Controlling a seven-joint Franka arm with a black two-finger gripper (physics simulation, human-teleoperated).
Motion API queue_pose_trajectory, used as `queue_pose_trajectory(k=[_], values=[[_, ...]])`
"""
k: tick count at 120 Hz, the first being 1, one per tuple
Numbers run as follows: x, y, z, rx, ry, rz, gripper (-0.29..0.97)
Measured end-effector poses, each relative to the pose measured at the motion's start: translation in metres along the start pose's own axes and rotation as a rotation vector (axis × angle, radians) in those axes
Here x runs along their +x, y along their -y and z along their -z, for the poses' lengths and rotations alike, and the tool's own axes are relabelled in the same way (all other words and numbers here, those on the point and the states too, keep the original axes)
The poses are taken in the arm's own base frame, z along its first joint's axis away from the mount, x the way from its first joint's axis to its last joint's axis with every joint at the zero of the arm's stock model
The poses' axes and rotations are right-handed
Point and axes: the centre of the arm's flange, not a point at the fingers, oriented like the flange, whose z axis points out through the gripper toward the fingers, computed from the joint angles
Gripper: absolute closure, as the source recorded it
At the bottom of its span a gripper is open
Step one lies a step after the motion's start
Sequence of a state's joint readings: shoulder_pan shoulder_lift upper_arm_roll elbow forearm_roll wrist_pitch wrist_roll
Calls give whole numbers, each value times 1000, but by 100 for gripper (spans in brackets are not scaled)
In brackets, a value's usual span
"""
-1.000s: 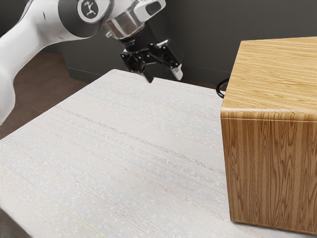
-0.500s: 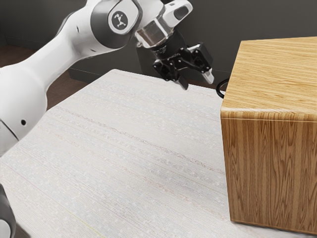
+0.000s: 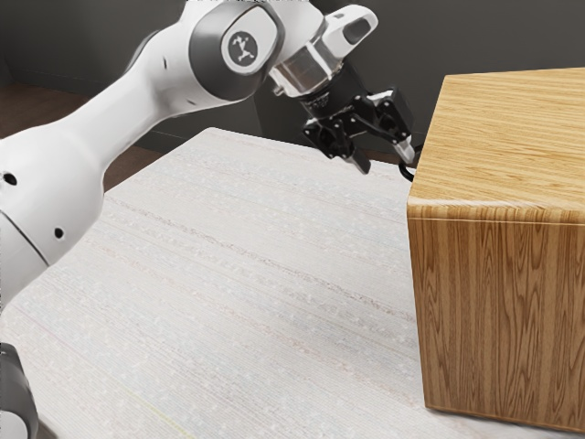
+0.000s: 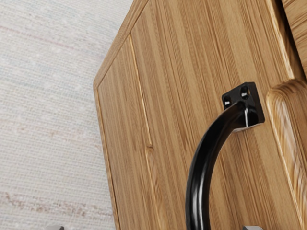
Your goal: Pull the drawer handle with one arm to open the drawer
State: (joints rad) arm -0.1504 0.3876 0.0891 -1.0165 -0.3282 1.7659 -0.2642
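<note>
A pale, grained desk [image 3: 228, 293] lies in the foreground, with a wooden cabinet [image 3: 498, 274] on it at the exterior view's right. Farther back the tool [image 3: 384, 154], fingers spread and empty, has swung across to just beside the black handle [image 4: 206, 163]. The drawer [image 4: 158, 96] looks shut, so grasping likely comes next. Behind is a dark wall [image 3: 512, 37].

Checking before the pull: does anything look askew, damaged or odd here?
Nothing stands out. The wooden cabinet stands flat on the table, its black handle looks intact, and the open gripper hovers near it.
</note>
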Motion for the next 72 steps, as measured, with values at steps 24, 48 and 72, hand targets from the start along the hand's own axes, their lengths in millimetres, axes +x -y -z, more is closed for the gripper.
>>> queue_pose_trajectory(k=[24,48,72], values=[[2,3,-11,7,9,14,23],[2,5,-12,14,10,22,21],[-1,14,-12,28,22,39,18]])
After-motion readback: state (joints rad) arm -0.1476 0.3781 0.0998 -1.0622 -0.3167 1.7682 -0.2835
